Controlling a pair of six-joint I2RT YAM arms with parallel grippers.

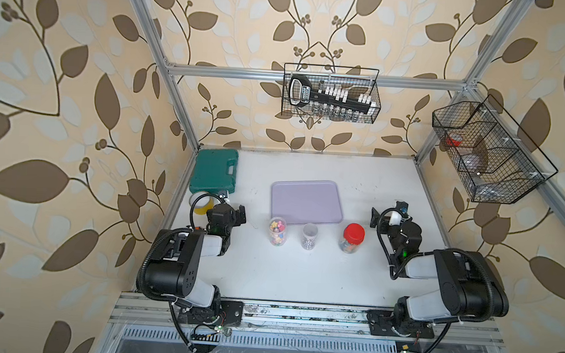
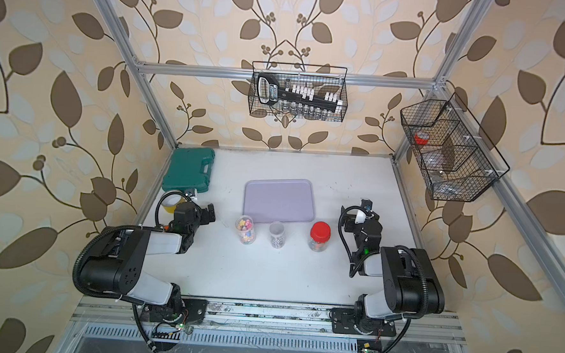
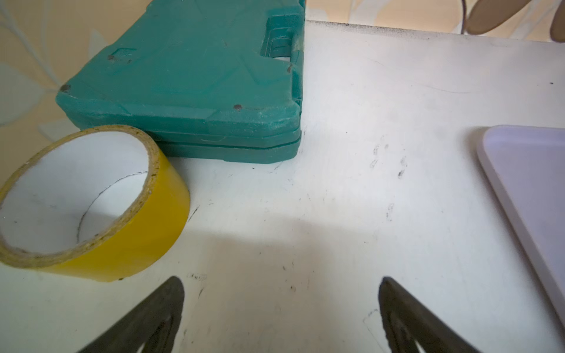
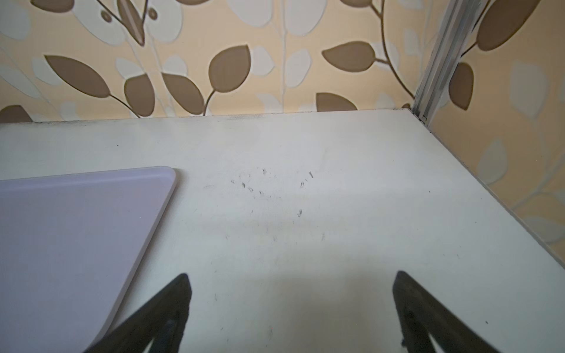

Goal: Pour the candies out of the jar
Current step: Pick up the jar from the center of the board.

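Note:
Three clear jars stand in a row on the white table in both top views. The left jar is lidless and holds multicoloured candies. The middle jar is also lidless, with small dark-and-white candies low inside. The right jar has a red lid. My left gripper is open and empty, left of the jars. My right gripper is open and empty, to their right. Neither wrist view shows a jar.
A lavender tray lies just behind the jars. A green case and a yellow tape roll sit at the back left. Two wire baskets hang on the frame.

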